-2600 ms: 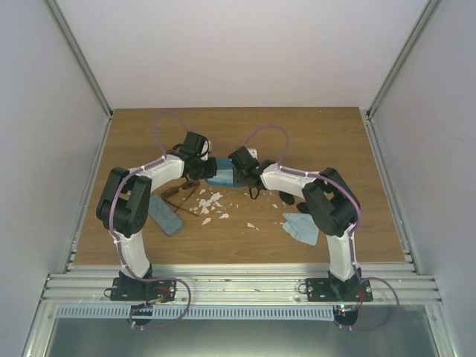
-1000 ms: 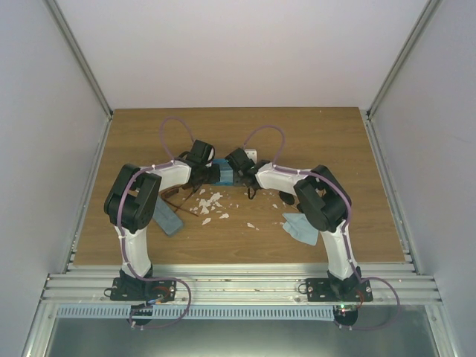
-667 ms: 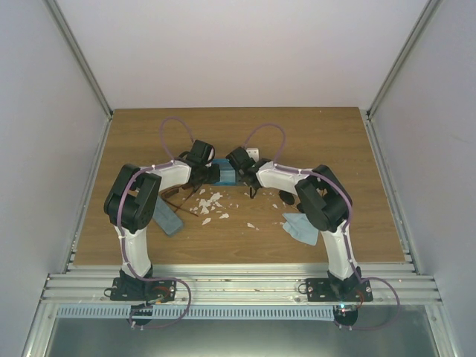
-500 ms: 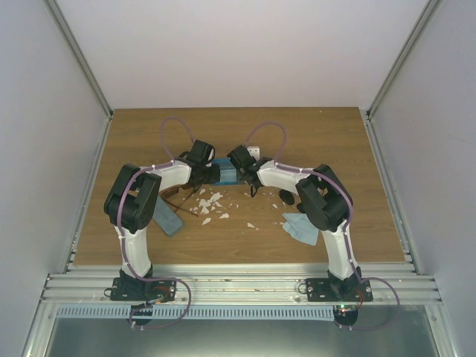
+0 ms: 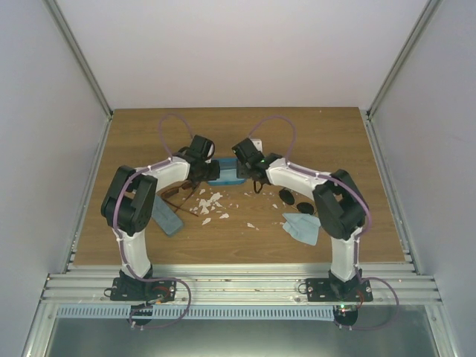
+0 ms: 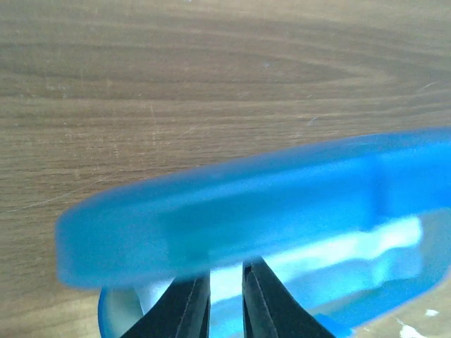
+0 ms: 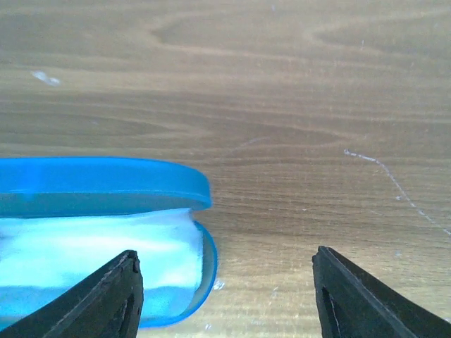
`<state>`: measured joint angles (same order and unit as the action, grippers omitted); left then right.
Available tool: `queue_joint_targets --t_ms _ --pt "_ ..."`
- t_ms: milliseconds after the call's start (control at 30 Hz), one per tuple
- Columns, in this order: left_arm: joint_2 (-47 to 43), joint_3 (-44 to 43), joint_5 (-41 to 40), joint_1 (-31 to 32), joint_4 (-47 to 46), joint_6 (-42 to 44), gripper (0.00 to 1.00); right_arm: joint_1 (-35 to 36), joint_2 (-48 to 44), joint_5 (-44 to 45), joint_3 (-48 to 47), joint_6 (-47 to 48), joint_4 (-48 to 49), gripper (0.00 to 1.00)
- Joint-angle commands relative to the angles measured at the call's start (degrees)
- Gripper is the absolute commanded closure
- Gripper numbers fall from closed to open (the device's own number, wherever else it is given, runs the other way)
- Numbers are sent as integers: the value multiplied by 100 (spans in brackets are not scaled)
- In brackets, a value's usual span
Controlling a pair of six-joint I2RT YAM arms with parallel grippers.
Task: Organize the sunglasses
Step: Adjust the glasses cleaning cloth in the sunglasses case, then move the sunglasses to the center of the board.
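Note:
The bright blue oval case (image 5: 225, 173) lies mid-table with its lid raised, white lining showing (image 7: 91, 246). My left gripper (image 5: 209, 165) is slightly open at the case's lid (image 6: 232, 204); its fingertips (image 6: 194, 299) vanish under the blurred lid. My right gripper (image 5: 242, 152) is open and empty (image 7: 225, 257), just right of the case's end. The reddish-brown sunglasses (image 5: 178, 195) lie by the left arm. The black round-lens sunglasses (image 5: 294, 201) lie by the right arm.
A grey-blue rectangular case (image 5: 165, 216) lies at the front left. A grey-blue cloth (image 5: 301, 227) lies at the front right. White fragments (image 5: 209, 203) are scattered in front of the blue case.
My right gripper has let go of the blue case, opened, and drawn back a little to the right. The left gripper has stayed at the case, whose lid now stands open.

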<state>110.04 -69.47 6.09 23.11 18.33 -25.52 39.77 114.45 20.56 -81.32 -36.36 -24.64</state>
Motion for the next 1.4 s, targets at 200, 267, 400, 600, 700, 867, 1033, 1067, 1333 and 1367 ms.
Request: queue_joint_targets --t_ms 200,267,400,600,700,867,1033,1067,1333,1367 --pt "-1466 126 -307 -164 249 -251 71 29 -1058 -985 526 489 472 37" --pt "-1892 362 -461 -324 333 -261 66 154 -1120 -1201 566 568 587 37" --pt "-2464 750 -738 -726 745 -186 51 482 -1046 -1633 496 663 773 37" --pt "-3036 1547 -355 -1532 751 -104 45 1001 -315 -2453 -149 666 863 37" --pt "-2863 1638 110 -1800 655 108 45 1213 173 -2310 -627 475 677 37" --pt "-2099 1151 414 -1863 930 652 46 1283 428 -2278 -784 299 653 37" --pt "-1462 922 899 -1854 960 889 42 1279 357 -2200 -608 288 659 37" --pt "-1385 920 979 -1855 980 906 42 1279 324 -2178 -573 287 659 37" --pt "-1748 1545 1674 -1770 872 855 44 1207 41 -1985 -180 207 786 37" --pt "-1829 1646 1785 -1749 839 851 45 1188 -27 -1914 -97 178 833 37"
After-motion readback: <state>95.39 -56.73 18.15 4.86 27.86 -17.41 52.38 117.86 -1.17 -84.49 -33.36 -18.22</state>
